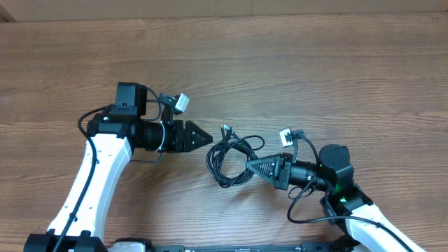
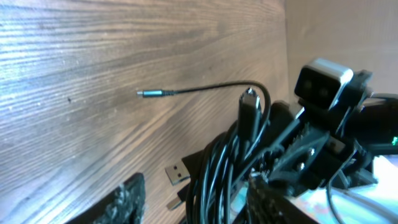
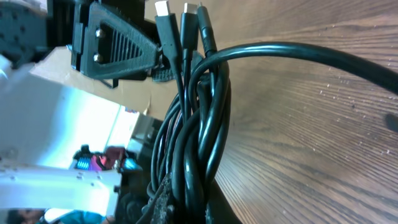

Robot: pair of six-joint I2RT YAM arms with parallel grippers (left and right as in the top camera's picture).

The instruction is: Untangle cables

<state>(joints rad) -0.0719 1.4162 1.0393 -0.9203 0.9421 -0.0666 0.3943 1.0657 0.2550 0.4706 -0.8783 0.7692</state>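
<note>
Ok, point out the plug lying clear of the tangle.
The thin silver-tipped plug, stretched out alone in the left wrist view. The flat USB plug lies right beside the tangle, and the black plug sticks up out of it.

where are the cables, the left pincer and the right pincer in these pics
cables (image 3: 193, 130): right wrist view, middle of the twisted bundle
left pincer (image 1: 209, 138): overhead view, between its fingertips
right pincer (image 1: 248, 166): overhead view, between its fingertips, at the bundle

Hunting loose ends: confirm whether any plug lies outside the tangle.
Yes, a slim metal-tipped plug on a thin black cord sticks out in the air above the wooden table, clear of the bundle.
</note>
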